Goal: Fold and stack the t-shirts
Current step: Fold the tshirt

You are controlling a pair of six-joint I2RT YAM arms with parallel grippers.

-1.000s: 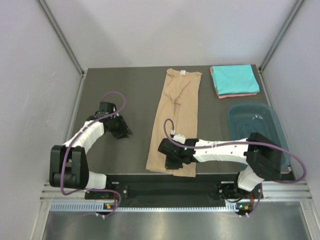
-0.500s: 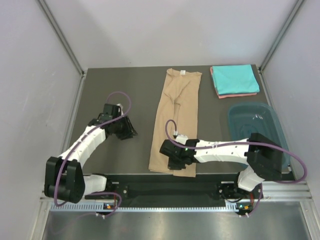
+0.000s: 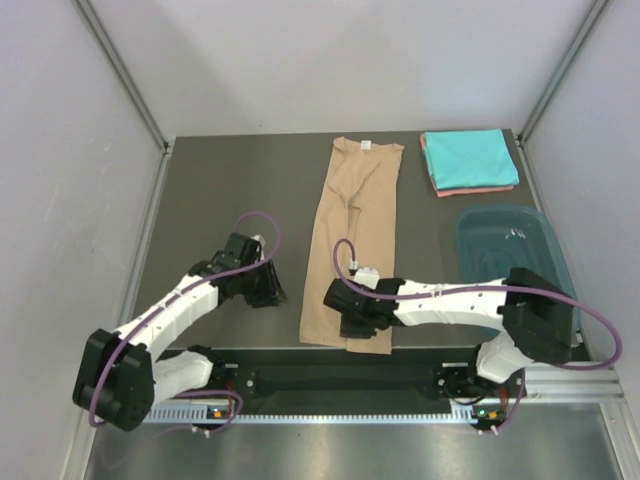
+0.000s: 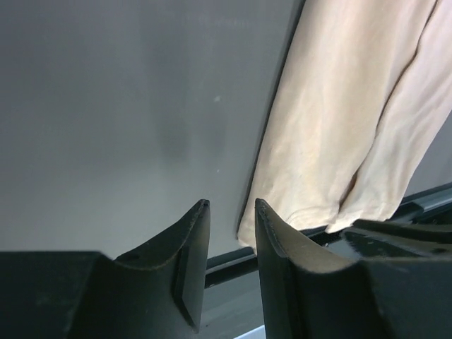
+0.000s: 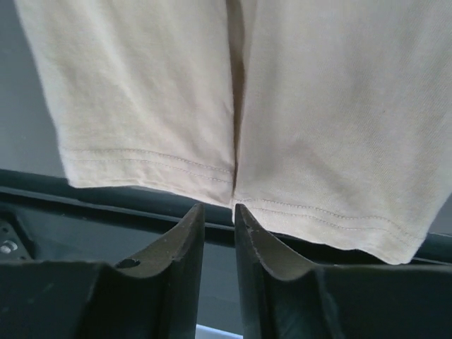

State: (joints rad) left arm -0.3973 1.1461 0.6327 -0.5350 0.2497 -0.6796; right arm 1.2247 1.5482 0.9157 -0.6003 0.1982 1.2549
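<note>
Left jaws nearer tan shirt (image 3: 365, 200), half-open, empty; right jaws newly ajar, empty, at hem.

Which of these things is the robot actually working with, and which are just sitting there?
Part of the job:
tan t-shirt

Just lying about:
turquoise t-shirt
salmon-pink t-shirt, under the turquoise one
dark teal plastic tub

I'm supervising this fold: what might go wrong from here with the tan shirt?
1. The right gripper is open right at the split where the two flaps of the tan shirt meet at its near hem, so closing may catch only one flap or nothing.
2. The left gripper is open beside the hem's left corner, off the cloth. A one-sided lift could skew the fold.
</note>
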